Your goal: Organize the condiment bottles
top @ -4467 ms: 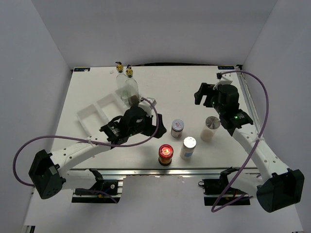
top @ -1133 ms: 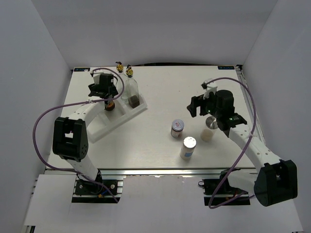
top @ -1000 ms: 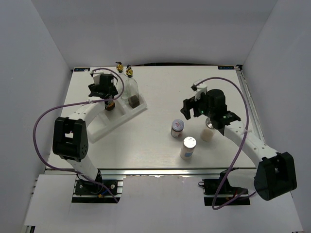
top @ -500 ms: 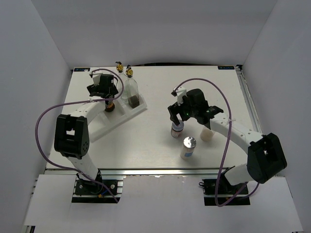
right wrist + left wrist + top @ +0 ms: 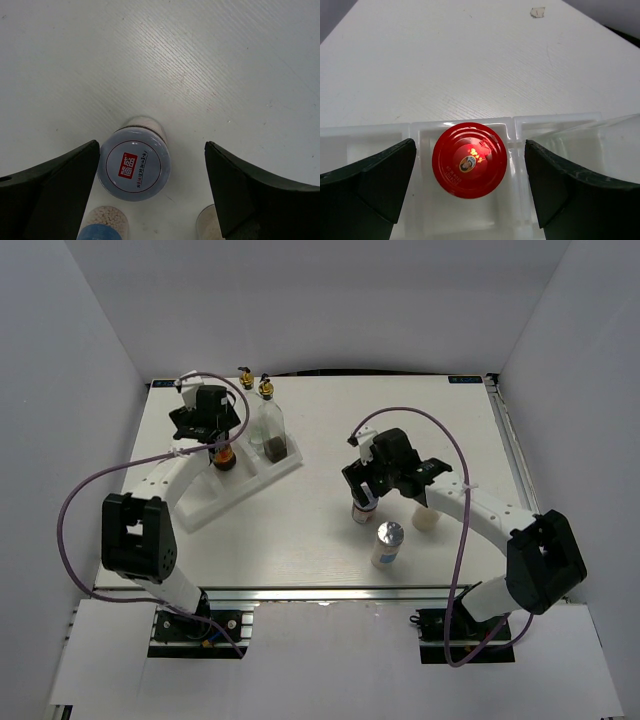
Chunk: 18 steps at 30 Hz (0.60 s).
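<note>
The red-lidded jar (image 5: 469, 167) shows a glossy red lid with a tiny gold-and-dark emblem at its centre, and the compartmented tray (image 5: 370, 135) around it is translucent white. The table (image 5: 470, 60) is white with fine wood-grain streaks. The small jar (image 5: 134, 165) has a pale blue-grey lid bearing a red square with white characters, ringed by a thin dark line. The tall glass bottle (image 5: 268, 430) is clear, with a gold top and dark contents low down. The nearest shaker (image 5: 388, 543) is pale with a silver cap. The left gripper's fingers (image 5: 370, 185) and the right gripper's fingers (image 5: 245, 195) are near-black.
</note>
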Each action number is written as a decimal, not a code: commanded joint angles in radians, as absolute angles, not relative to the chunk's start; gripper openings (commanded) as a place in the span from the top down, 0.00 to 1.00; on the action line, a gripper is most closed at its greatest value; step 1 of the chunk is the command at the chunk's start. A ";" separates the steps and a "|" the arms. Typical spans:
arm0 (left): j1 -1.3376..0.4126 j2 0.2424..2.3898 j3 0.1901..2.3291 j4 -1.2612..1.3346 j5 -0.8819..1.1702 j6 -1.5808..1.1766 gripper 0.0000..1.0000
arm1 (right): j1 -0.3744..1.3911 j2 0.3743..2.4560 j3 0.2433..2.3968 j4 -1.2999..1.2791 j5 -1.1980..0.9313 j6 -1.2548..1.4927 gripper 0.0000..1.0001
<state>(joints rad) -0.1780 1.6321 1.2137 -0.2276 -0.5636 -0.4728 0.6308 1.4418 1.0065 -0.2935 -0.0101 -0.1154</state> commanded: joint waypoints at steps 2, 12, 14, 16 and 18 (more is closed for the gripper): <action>-0.172 1.474 1.282 -0.337 -0.592 -0.502 0.02 | 0.650 1.453 1.055 -0.351 0.051 -0.086 0.11; -0.173 1.177 1.069 -0.435 -0.673 -0.688 0.02 | 0.666 1.535 1.077 -0.440 0.054 -0.023 0.12; -0.172 1.148 1.046 -0.469 -0.684 -0.715 0.02 | 0.667 1.557 1.086 -0.460 0.067 -0.017 0.14; -0.172 1.102 1.009 -0.494 -0.678 -0.729 0.02 | 0.669 1.568 1.106 -0.469 0.081 -0.012 0.24; -0.172 1.048 0.985 -0.515 -0.661 -0.756 0.02 | 0.675 1.565 1.117 -0.466 0.080 -0.011 0.42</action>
<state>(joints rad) -0.1776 1.1183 1.0164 -0.4389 -0.6537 -0.6922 0.6655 1.5723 1.0607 -0.4416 0.0555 -0.0315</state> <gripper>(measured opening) 0.983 0.662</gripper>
